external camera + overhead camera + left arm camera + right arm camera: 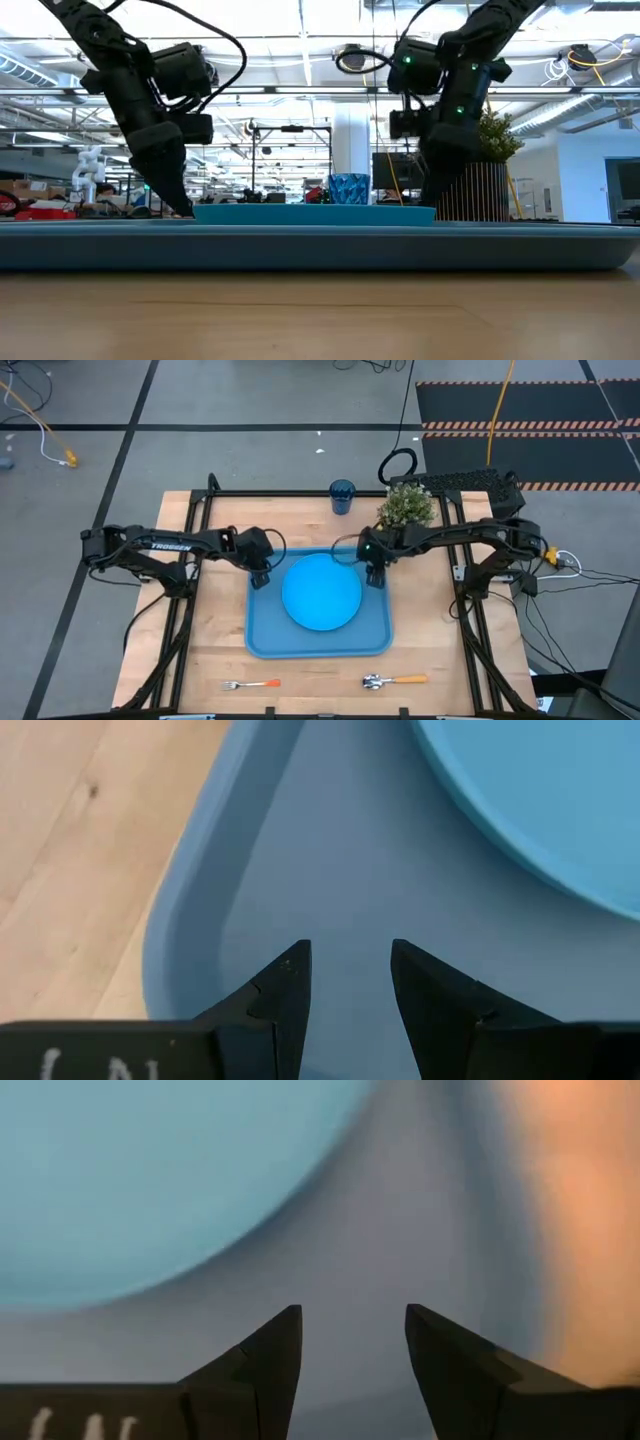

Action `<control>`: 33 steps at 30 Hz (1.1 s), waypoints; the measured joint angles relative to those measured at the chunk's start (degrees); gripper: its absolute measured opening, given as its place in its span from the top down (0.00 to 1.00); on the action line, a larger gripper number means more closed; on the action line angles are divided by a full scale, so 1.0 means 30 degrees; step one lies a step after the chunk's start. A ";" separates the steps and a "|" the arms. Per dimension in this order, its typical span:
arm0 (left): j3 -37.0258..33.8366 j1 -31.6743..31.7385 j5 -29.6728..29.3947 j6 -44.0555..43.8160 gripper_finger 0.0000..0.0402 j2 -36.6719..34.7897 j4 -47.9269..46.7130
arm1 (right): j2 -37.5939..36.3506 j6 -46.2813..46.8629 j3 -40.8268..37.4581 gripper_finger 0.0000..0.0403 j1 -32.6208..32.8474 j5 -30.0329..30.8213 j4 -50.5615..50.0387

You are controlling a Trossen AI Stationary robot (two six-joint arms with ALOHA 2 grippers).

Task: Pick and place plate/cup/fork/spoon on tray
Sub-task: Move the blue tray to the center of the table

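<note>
Plate (pixel 321 592) lies inside the tray (pixel 262 642). Left gripper (pixel 260 578) and right gripper (pixel 376 578) flank it over the tray's far corners, both released and empty. Cup (pixel 342 496) stands behind the tray; fork (pixel 250 684) and spoon (pixel 394 680) lie in front.

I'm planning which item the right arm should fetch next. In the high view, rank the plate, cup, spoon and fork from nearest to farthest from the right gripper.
From the right gripper:
1. Round sky-blue plastic plate, just beside it on the tray.
2. Small dark-blue translucent cup, at the table's far edge.
3. Orange-handled metal spoon, at the near edge.
4. Orange-handled metal fork, near edge, leftward.
</note>
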 joint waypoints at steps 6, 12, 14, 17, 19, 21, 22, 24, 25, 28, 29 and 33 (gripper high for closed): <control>0.0000 -0.0180 -0.0050 0.0219 0.64 -0.0051 0.0072 | -0.0035 -0.0039 0.0026 0.58 0.1044 0.0246 0.0003; 0.0000 -0.0177 -0.0136 0.0342 0.64 -0.0058 0.0210 | -0.0006 -0.0657 0.0019 0.58 0.0979 0.0362 0.0070; 0.0000 -0.0175 -0.0141 0.0352 0.64 -0.0058 0.0204 | 0.0186 -0.0914 0.0019 0.58 0.0859 0.0377 0.0288; 0.0000 -0.0165 -0.0148 0.0542 0.64 -0.0058 0.0197 | 0.0811 -0.1133 0.0019 0.58 0.0693 0.0384 0.0570; 0.0000 -0.0063 -0.0185 0.0861 0.64 -0.0051 0.0184 | 0.1330 -0.1304 0.0019 0.58 0.0617 0.0384 0.0786; 0.0000 0.0144 -0.0268 0.1173 0.64 -0.0051 0.0175 | 0.1902 -0.1430 0.0023 0.58 0.0519 0.0384 0.1142; 0.0000 0.0261 -0.0306 0.1320 0.64 -0.0051 0.0150 | 0.2182 -0.1440 0.0037 0.58 0.0472 0.0353 0.1251; 0.0000 0.0521 -0.0379 0.1436 0.64 -0.0051 0.0153 | 0.2427 -0.1479 0.0101 0.58 0.0330 0.0356 0.1379; 0.0000 0.0640 -0.0486 0.1449 0.64 -0.0051 0.0146 | 0.2527 -0.1510 0.0113 0.58 0.0261 0.0350 0.1442; 0.0000 0.1023 -0.0661 0.1625 0.64 -0.0051 0.0009 | 0.2574 -0.1557 0.0114 0.58 0.0029 0.0355 0.1731; 0.0000 0.1108 -0.0666 0.1703 0.64 -0.0006 -0.0069 | 0.2554 -0.1557 0.0107 0.58 -0.0047 0.0355 0.1809; 0.0022 0.1285 -0.0644 0.1821 0.64 0.0796 -0.0256 | 0.2515 -0.1506 0.0084 0.58 -0.0467 0.0401 0.1948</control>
